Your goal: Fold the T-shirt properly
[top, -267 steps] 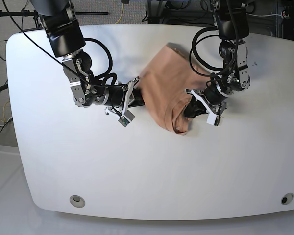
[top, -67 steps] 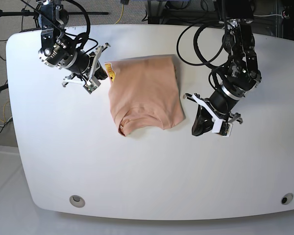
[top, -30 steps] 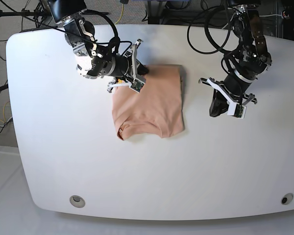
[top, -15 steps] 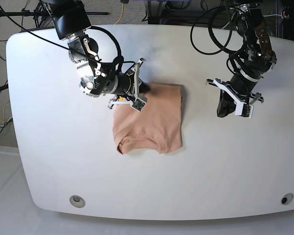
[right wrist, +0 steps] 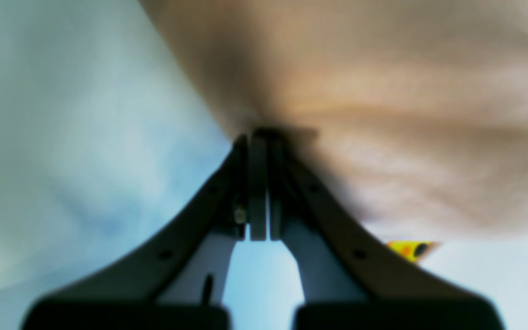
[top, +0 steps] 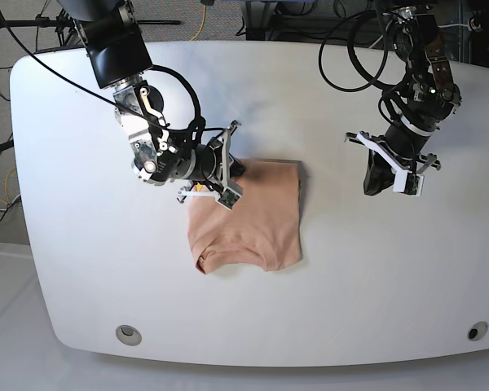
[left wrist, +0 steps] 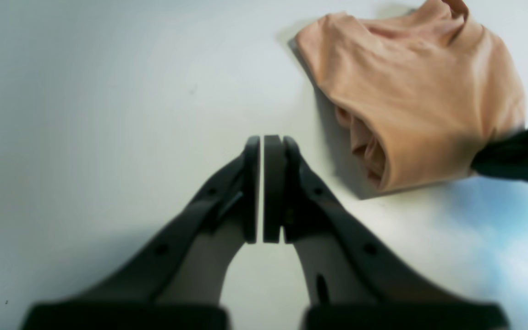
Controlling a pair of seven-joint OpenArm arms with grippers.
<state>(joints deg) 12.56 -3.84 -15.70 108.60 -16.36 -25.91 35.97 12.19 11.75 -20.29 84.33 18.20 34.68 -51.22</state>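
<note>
Right gripper, jaws pressed together, pushes the T-shirt; slide low, keeping the fold flat on the tabletop

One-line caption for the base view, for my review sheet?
Right gripper shut at the folded T-shirt's top edge; left gripper shut, apart from it.

Your right gripper was pinched closed, its arm bent low and reaching inward from the far corner. Your left gripper hung over on its own side, tips pointing down and jaws pressed together with nothing between them.
</note>
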